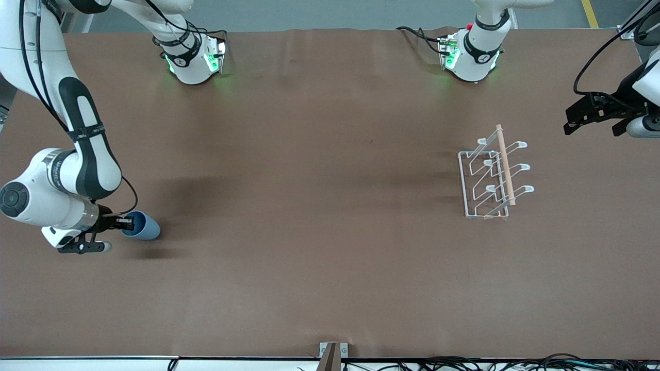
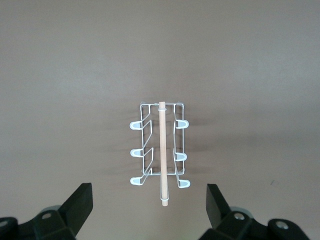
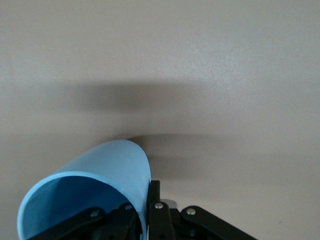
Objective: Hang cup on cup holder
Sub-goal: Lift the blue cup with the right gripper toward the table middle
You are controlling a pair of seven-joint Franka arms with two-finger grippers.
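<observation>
Brown table seen from a high camera facing two white robot arms w/ black joints; the right arm reaches down toward its own end of the table, nearer the front camera than its base; the right gripper (image 1: 125, 223) is clamped on the rim of the cup (image 1: 143, 226), a small light-blue tumbler tipped on its side, open mouth toward the gripper, closed end pointing toward the table's middle. In the right wrist view the cup (image 3: 95, 192) fills the lower part of the frame; one finger sits inside the mouth, the other (image 3: 156, 210) outside the wall, pinching it; a soft shadow lies on the table surface beneath.

The cup holder (image 1: 492, 172), a white wire rack w/ looped prongs and a light wooden rod along the top, stands upright toward the left arm's end of the table, well apart from the cup.

The left gripper (image 1: 598, 119) waits in the air near that end's edge, beside the rack; jaws wide apart, nothing between them; its wrist view looks down on the cup holder (image 2: 161, 150) between the two black fingertips (image 2: 80, 202).
</observation>
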